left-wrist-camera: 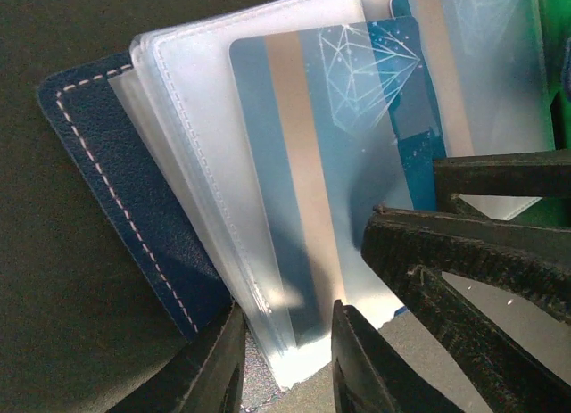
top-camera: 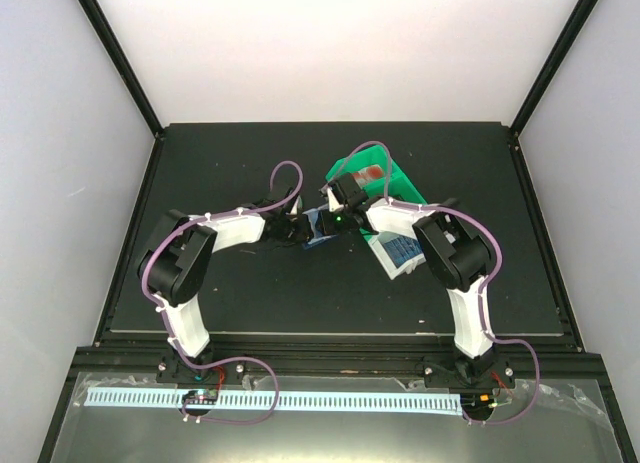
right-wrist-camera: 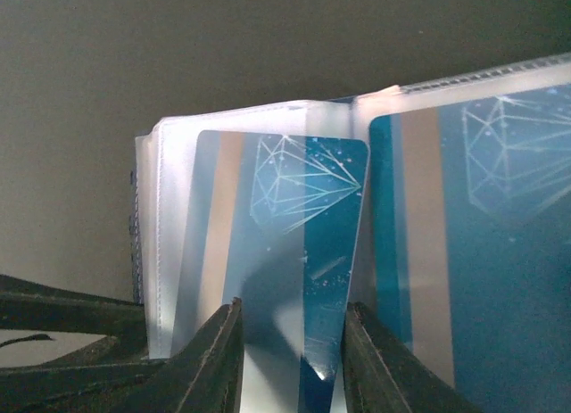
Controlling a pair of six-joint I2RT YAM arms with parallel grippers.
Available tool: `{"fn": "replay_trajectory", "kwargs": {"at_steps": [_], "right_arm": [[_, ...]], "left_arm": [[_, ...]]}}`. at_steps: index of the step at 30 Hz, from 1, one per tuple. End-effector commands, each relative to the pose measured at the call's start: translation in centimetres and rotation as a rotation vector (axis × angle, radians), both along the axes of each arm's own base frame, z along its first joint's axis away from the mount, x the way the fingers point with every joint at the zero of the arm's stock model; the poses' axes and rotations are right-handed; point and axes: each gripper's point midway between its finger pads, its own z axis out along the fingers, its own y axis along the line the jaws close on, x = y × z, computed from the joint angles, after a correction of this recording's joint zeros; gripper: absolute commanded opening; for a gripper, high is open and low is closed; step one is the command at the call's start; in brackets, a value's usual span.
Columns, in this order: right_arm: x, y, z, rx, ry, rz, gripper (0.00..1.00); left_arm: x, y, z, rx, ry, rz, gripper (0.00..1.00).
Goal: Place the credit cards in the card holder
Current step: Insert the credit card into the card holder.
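Mid-insertion, by the look of it. Pinches dark navy stitched folding card holder point(left-wrist-camera: 107, 190) w/ left claw point(left-wrist-camera: 290, 315), jaws closed narrow on lower edge of clear plastic sleeves point(left-wrist-camera: 192, 119). Grips thin blue plastic card w/ white diamond line-art point(right-wrist-camera: 285, 217) in right claw point(right-wrist-camera: 293, 308), jaws closed on near end, far end partly under a sleeve flap.

Location of holder: near centre of matte black desk point(top-camera: 250, 163), between both arms, just left of green plastic bin point(top-camera: 372, 173) & white plastic bin point(top-camera: 385, 268). Cannot tell whether lifted or resting.

Neighbouring pocket already filled w/ second blue diamond card point(right-wrist-camera: 473, 252).

Likely trouble from here:
- Looks a touch askew vs pocket mouth. Risk of a corner snagging on sleeve seam, then bowing or popping out of right claw under more push.
- Holds only a thin, slick sleeve edge on the left. Risk of holder pivoting or sliding away under push.
- Several loose sleeves fanned together. Risk of sliding btw sleeves instead of into a pocket.
- Works w/ both claws nearly touching. Risk of finger clash on any sideways correction.
- Letting go too soon: prob. half-seated card, easy slide-out.
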Motion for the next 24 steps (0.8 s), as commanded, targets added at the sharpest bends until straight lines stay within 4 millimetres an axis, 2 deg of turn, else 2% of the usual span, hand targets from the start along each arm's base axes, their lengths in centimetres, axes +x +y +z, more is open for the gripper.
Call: {"fn": "replay_trajectory", "kwargs": {"at_steps": [1,6,10,13,17,24], "right_arm": [[-0.1,0.9,0.7,-0.010,-0.044,0.067,0.34],[1.6,-1.6,1.9,-0.087,-0.103,-0.099,0.37],[1.8,-1.5,4.0,-0.039,-0.143,-0.125,0.39],[2.2,-1.7,4.5,-0.036,-0.159,-0.155,0.40],[2.7,-1.2,3.7,-0.050,-0.137,-0.144,0.42],[3.1,-0.3,1.9,-0.057,-0.099,-0.122,0.42]], "left_arm": [[-0.4,0.7,-0.6,0.031,0.014,-0.001,0.30],[-0.1,1.2,1.1,0.020,-0.032,0.029,0.33],[0.6,1.3,2.9,-0.016,-0.077,0.035,0.34],[1.3,1.4,3.7,-0.041,-0.095,0.051,0.35],[2.1,1.3,3.7,-0.066,-0.093,0.056,0.39],[2.8,1.1,2.1,-0.059,-0.046,0.063,0.44]]}}
